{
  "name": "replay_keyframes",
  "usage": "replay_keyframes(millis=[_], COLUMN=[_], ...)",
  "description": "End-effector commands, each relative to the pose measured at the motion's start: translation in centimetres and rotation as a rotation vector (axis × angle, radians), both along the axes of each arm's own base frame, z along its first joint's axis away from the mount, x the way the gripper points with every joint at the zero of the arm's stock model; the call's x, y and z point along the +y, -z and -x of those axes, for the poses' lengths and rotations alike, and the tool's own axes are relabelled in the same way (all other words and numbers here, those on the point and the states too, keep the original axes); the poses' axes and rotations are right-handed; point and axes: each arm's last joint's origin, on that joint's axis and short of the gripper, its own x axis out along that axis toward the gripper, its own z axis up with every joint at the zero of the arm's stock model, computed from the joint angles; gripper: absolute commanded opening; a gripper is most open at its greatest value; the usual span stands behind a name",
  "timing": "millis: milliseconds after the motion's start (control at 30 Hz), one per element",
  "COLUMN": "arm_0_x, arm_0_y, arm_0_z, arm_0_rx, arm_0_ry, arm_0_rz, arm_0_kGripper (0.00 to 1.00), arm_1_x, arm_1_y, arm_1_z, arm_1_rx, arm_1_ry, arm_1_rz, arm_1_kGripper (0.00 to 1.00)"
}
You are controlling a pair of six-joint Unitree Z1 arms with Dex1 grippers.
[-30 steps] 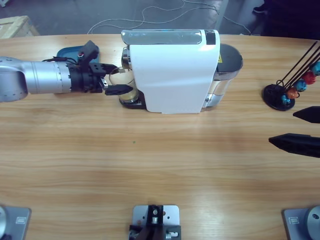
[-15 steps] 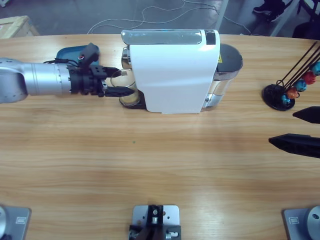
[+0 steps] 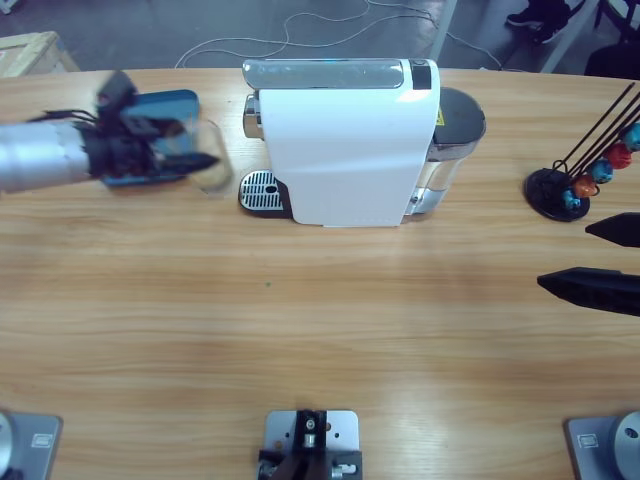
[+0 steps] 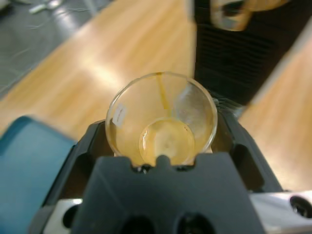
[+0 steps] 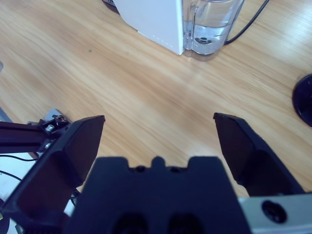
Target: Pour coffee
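Observation:
A small clear glass tumbler (image 4: 162,121) sits between the jaws of my left gripper (image 4: 163,141), which is shut on it. A shallow amber layer of coffee (image 4: 166,142) lies in its bottom. In the high view the tumbler (image 3: 210,170) hangs left of the white coffee machine (image 3: 345,140), clear of the machine's drip grille (image 3: 260,190), with the left gripper (image 3: 190,160) around it. My right gripper (image 5: 158,131) is open over bare table, its two black jaws showing at the right edge of the high view (image 3: 600,260).
A blue tray (image 3: 160,105) lies at the back left under the left arm. A black capsule stand (image 3: 570,190) with coloured capsules is at the far right. The machine's clear water tank (image 5: 212,24) stands at its rear.
My left gripper has pulled the tumbler leftward off the machine's drip grille and away from the machine. The right gripper has stayed still.

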Motion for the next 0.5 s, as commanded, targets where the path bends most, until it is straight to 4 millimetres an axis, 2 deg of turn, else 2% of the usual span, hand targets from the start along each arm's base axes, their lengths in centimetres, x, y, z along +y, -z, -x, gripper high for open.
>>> replay_keyframes(millis=[33,100,200,300,400,500], arm_0_x=[4.7,5.7,7.0,7.0,6.9,6.8], arm_0_y=[-1.4,-0.9,1.0,2.6,3.9,4.3], arm_0_z=[-0.9,-2.0,-4.4,-6.4,-7.2,-7.5], arm_0_rx=[-0.01,0.011,0.038,0.039,0.073,0.082], arm_0_ry=[-0.395,-0.489,-0.603,-0.626,-0.643,-0.641], arm_0_rz=[0.028,0.032,0.051,0.049,0.043,0.041], arm_0_kGripper=[0.0,0.0,0.0,0.0,0.0,0.0], arm_1_x=[0.1,0.1,0.2,0.4,0.6,0.5], arm_1_y=[0.9,0.9,0.9,1.0,1.2,1.2], arm_1_z=[0.1,0.1,0.0,-0.3,-0.5,-0.3], arm_1_rx=[0.024,0.024,0.026,0.033,0.034,0.031], arm_1_ry=[-0.023,-0.023,-0.023,-0.023,-0.023,-0.023], arm_1_rz=[0.011,0.011,0.013,0.018,0.019,0.016], arm_1_kGripper=[0.991,0.991,0.991,0.991,0.991,0.991])
